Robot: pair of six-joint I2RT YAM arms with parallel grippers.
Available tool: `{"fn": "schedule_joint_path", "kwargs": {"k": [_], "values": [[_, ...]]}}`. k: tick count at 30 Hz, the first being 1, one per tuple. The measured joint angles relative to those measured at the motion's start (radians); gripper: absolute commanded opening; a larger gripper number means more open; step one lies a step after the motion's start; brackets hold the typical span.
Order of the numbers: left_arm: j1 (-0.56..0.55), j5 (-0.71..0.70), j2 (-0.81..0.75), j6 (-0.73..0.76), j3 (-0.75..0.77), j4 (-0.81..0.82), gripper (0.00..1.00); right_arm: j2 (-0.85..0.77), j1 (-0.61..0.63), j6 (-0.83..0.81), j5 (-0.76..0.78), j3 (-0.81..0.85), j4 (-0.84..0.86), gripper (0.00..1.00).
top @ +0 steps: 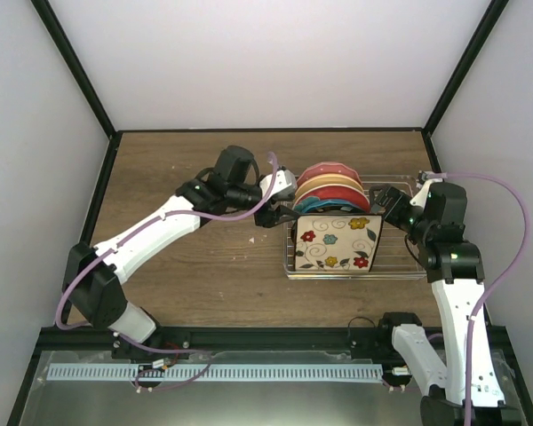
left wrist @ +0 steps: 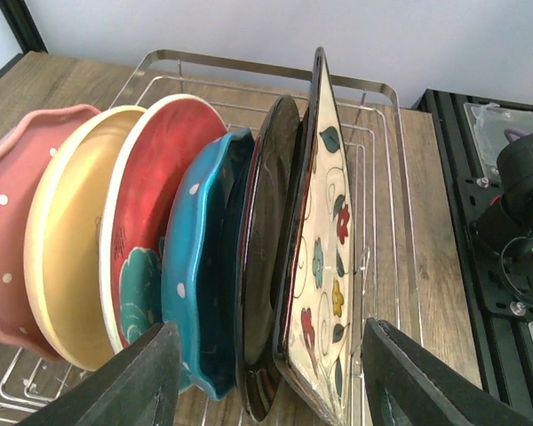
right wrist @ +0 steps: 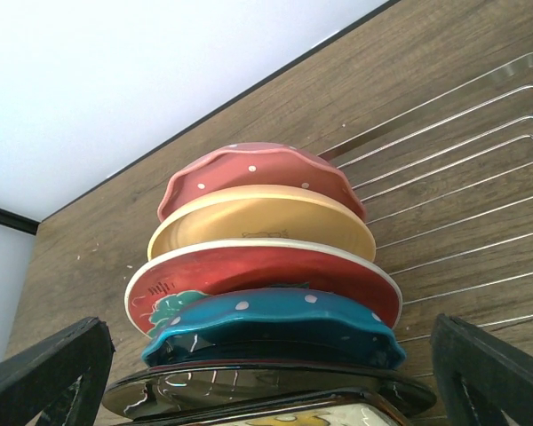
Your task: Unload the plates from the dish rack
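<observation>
The dish rack (top: 395,266) sits right of the table's middle with several plates standing on edge in it. From back to front they are pink-red scalloped (left wrist: 9,231), orange-yellow (left wrist: 67,257), red with a teal flower (left wrist: 155,186), teal polka-dot (left wrist: 200,266), dark striped rim (left wrist: 266,248) and square cream floral (left wrist: 324,257). My left gripper (left wrist: 271,382) is open at the row's left end. Its fingers (left wrist: 133,382) straddle the teal, dark-rimmed and square plates with gaps on both sides. My right gripper (right wrist: 271,390) is open wide at the row's right end, holding nothing.
Bare wooden table (top: 186,266) lies left of and in front of the rack. White walls with black frame posts (top: 71,71) enclose the table. A black rail (top: 275,337) runs along the near edge. The right arm's base (left wrist: 524,204) shows beyond the rack in the left wrist view.
</observation>
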Motion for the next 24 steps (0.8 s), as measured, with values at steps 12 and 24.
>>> {"fn": "schedule_joint_path", "kwargs": {"k": [12,24], "values": [[-0.035,-0.027,0.05,-0.017,-0.026,0.051,0.57,0.0,0.0,0.004,-0.001,-0.019,0.002,1.0],[-0.071,-0.027,0.102,-0.014,-0.026,0.069,0.45,-0.011,0.0,0.004,-0.002,-0.023,0.0,1.0]]}}
